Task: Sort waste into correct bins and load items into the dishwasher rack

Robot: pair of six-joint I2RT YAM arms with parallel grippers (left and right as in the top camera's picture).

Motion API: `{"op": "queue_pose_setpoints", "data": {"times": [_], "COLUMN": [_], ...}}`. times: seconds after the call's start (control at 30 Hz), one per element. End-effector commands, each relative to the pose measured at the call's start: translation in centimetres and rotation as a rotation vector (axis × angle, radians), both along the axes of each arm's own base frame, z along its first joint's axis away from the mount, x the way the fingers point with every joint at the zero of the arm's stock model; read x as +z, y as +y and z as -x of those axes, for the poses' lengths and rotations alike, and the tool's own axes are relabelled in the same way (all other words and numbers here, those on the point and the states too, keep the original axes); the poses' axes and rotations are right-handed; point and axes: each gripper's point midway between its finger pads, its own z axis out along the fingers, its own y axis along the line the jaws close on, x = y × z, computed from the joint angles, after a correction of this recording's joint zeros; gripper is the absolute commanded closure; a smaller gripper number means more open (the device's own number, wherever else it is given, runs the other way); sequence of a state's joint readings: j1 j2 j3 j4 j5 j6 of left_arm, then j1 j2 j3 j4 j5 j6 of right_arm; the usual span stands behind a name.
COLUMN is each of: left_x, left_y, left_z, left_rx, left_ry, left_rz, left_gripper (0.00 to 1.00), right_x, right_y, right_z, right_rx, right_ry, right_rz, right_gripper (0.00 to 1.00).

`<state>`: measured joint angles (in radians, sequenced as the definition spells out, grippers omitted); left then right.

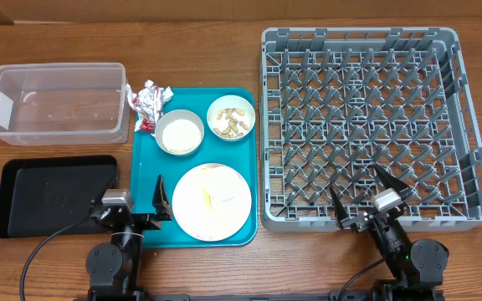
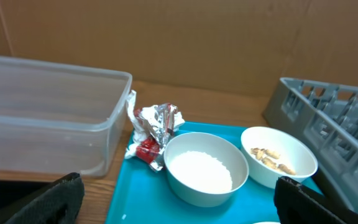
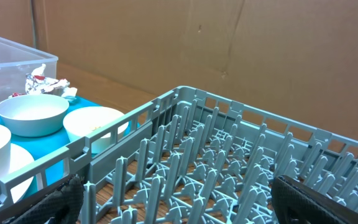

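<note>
The shiny foil wrapper (image 1: 149, 104) lies at the 11 o'clock corner of the teal tray (image 1: 145, 159), just beside the clear tub (image 1: 57, 71). Next to it on the tray, toward 3 o'clock, sit the bowl of rice (image 1: 180, 132) and the bowl of nuts (image 1: 230, 118). At the tray's 6 o'clock is a big white dish (image 1: 212, 201) with something pale yellow on it.

The tub, the black tray (image 1: 53, 192) at 8 o'clock on the bench (image 1: 224, 25) and the grey rack (image 1: 358, 33) at 3 o'clock all look empty. So I think nothing is sorted yet, and every job is left.

The left claw (image 2: 176, 208) hangs by the dish, fingers wide apart and holding nothing. The right claw (image 1: 365, 196) hangs over the rack's near edge, fingers apart too.
</note>
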<state>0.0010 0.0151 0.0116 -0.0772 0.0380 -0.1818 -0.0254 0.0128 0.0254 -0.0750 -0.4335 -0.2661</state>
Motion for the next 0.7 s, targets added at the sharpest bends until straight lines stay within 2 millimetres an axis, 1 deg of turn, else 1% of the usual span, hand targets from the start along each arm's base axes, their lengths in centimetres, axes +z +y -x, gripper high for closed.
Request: {"op": "queue_pose_setpoints", "data": {"times": [0.0, 0.1, 0.2, 0.3, 0.37, 0.47, 0.57, 0.67], "left_x": [0.0, 0.1, 0.6, 1.2, 1.7, 3.3, 5.3, 7.0], "left_y": [-0.3, -0.8, -2.1, -3.5, -4.3, -5.0, -5.0, -4.9], "left_z": [0.0, 0.1, 0.2, 0.5, 0.8, 1.3, 2.0, 2.9], "left_rx": [-0.009, -0.039, -0.116, -0.198, -0.249, -0.294, -0.295, -0.286], "left_ry": [-0.003, -0.004, -0.017, -0.031, -0.038, -0.06, -0.057, -0.009], "left_rz": [0.122, 0.125, 0.13, 0.133, 0.133, 0.131, 0.131, 0.128], "left_gripper": [0.0, 0.0, 0.0, 0.0, 0.0, 0.0, 0.0, 0.0], "right_x": [0.0, -0.1, 0.0, 0.1, 0.5, 2.5, 4.9, 6.6], "right_y": [0.0, 0.0, 0.1, 1.1, 1.8, 1.5, 1.3, 1.3], "right_z": [0.0, 0.0, 0.0, 0.6, 1.0, 1.2, 1.7, 2.3], "right_rx": [-0.002, -0.002, 0.004, 0.072, 0.115, 0.1, 0.091, 0.09], "right_ry": [-0.012, -0.006, -0.009, -0.011, -0.017, -0.003, 0.012, 0.062], "right_rz": [0.003, 0.003, -0.001, -0.004, -0.009, -0.116, -0.21, -0.257], "right_gripper": [0.0, 0.0, 0.0, 0.0, 0.0, 0.0, 0.0, 0.0]}}
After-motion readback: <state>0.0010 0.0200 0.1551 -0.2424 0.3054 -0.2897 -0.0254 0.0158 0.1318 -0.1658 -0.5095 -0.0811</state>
